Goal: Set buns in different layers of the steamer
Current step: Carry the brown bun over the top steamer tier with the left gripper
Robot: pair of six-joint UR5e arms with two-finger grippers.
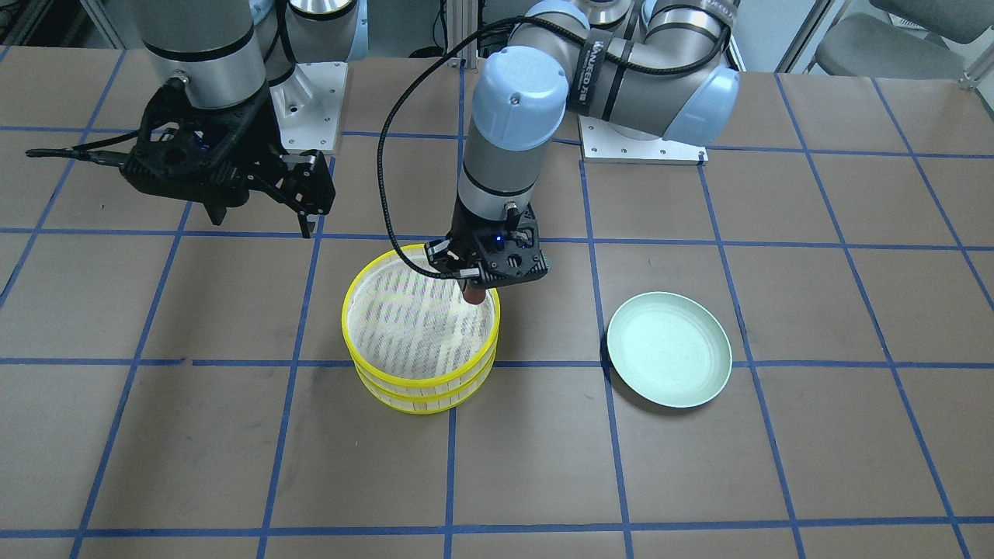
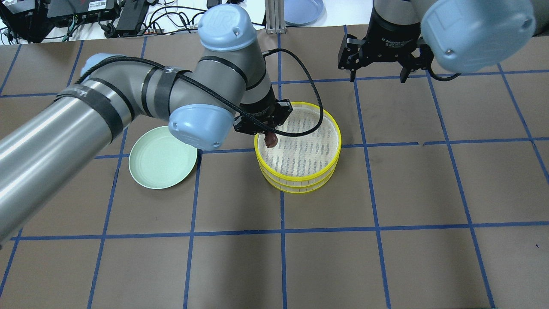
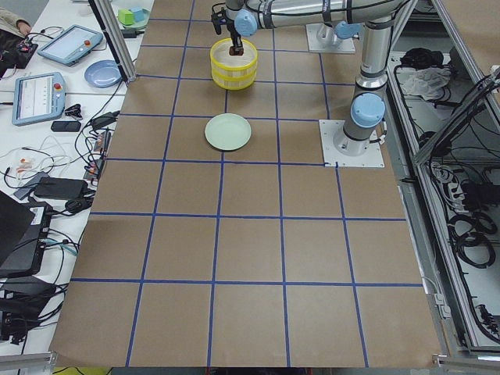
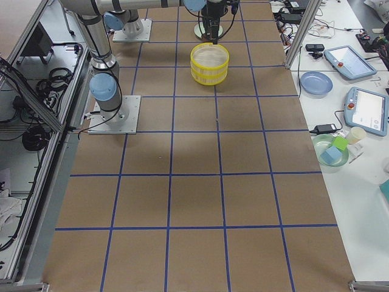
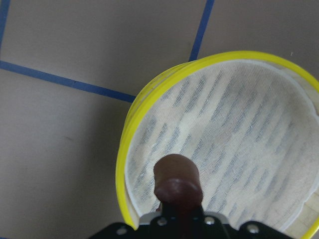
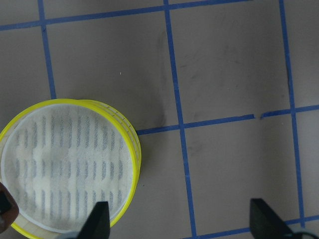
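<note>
Starting at the left claw (image 2: 268, 134), the brown bun (image 5: 177, 181) is seen clamped in it, held over the top tray of the steamer (image 1: 423, 392), just inside the rim. The right claw (image 1: 262, 225) is held wide open, well apart. No bun is seen on the plate (image 1: 668, 361). The white one is judged hidden in the lower tray, so only release is left. The bun is shown closest by the left wrist view.

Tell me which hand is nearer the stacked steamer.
Left. The left hand hangs over the edge of the steamer, gripping the brown bun; the right hand hovers open, off to the side.
</note>
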